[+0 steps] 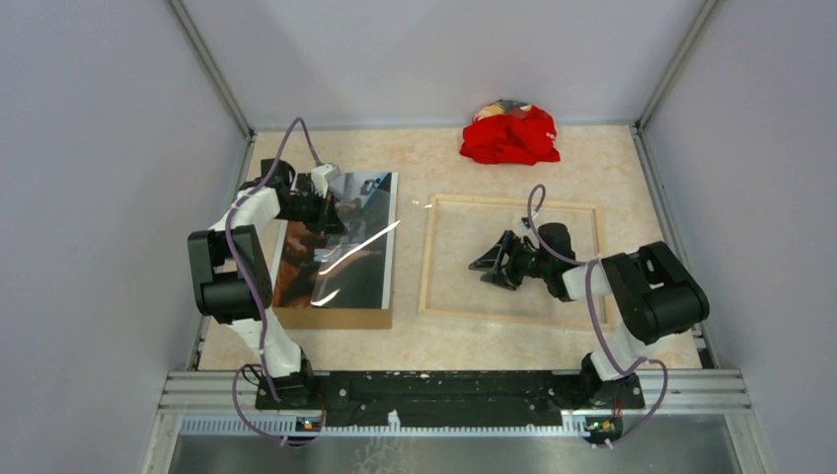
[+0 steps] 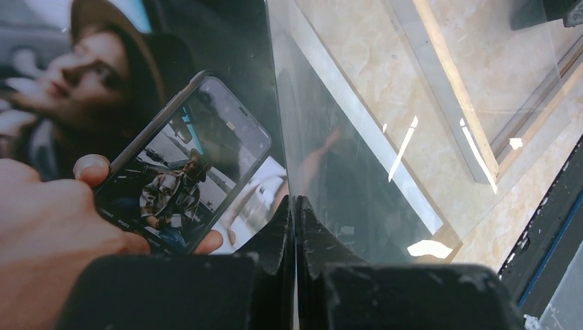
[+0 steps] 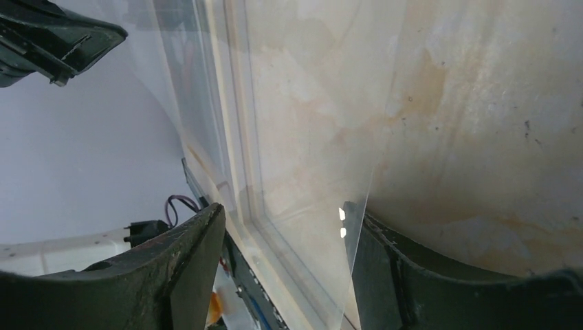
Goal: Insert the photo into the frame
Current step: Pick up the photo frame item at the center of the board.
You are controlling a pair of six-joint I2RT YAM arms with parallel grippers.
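The photo (image 1: 341,247), a dark print of a hand holding a phone, lies picture up on a brown backing board (image 1: 336,318) at the left; it also shows in the left wrist view (image 2: 103,82). The frame (image 1: 431,257) lies flat at the right, wood side up. A clear pane (image 1: 395,237) slants from the photo's far end towards the frame. My left gripper (image 1: 331,212) is shut on the pane's edge (image 2: 357,158). My right gripper (image 1: 491,265) is open inside the frame, and the pane's other edge (image 3: 302,137) lies between its fingers (image 3: 283,210).
A red cloth bundle (image 1: 509,135) lies at the back of the table, beyond the frame. Grey walls enclose the table on the left, right and back. The backing board's corner (image 2: 450,237) sticks out past the photo near the front rail.
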